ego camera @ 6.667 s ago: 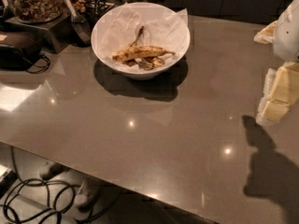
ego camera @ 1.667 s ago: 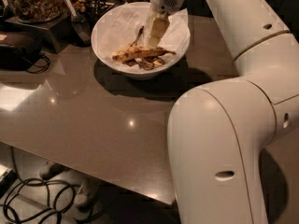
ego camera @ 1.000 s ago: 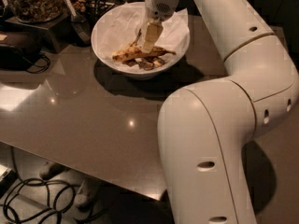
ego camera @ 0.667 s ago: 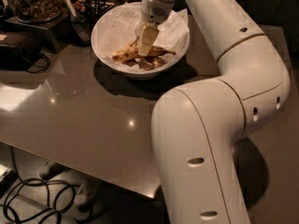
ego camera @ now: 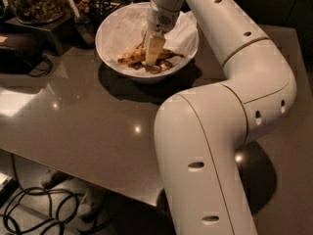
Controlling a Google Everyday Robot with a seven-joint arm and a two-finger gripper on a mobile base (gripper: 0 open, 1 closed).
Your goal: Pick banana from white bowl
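The white bowl (ego camera: 111, 29) stands at the back of the grey table, lined with crumpled white paper. The banana (ego camera: 131, 57), long and yellow with brown spots, lies across the bowl's bottom among dark peel scraps (ego camera: 157, 67). My gripper (ego camera: 151, 57) reaches down into the bowl from above, its cream fingers (ego camera: 153, 47) over the banana's middle and touching or nearly touching it. The banana's middle part is hidden behind the fingers. My white arm fills the right half of the view.
A clear glass jar of nuts (ego camera: 34, 1) stands on a dark stand at the back left. A metal scoop (ego camera: 82, 21) leans beside the bowl. A black device with a cable (ego camera: 19, 58) sits at the left. The table's front edge (ego camera: 73, 173) runs diagonally, cables on the floor below.
My arm came in from the right and reached over the bowl. Over the last second the gripper moved slightly left and down into the bowl onto the banana.
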